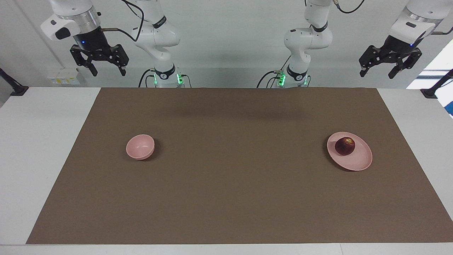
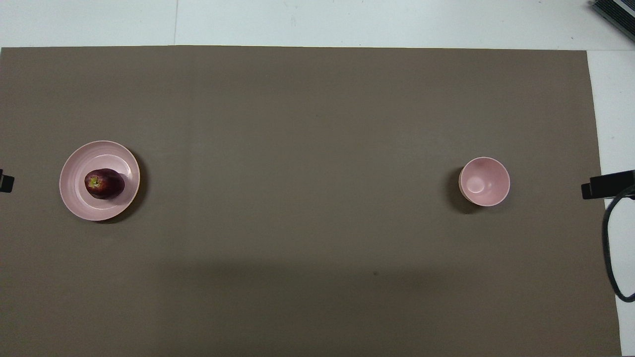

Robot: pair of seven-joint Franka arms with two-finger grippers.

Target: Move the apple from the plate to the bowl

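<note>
A: Apple [image 1: 345, 146] on plate [image 1: 349, 151], toward the left arm's end of the desk [image 1: 46, 148]; bowl [image 1: 140, 146] well apart, toward the right arm's end, nothing in it.

B: Claws?

A: Left claw [image 1: 389, 69] raised at its own end of the desk, fingers spread, grasping nothing. Right claw [image 1: 104, 68] likewise raised and released, waiting at its own end.

B: Nearer arm?

A: Left, probably; apple below and inward of that claw. Roundish, stem end up, no useful long axis.

B: Legible writing?

A: None.
</note>
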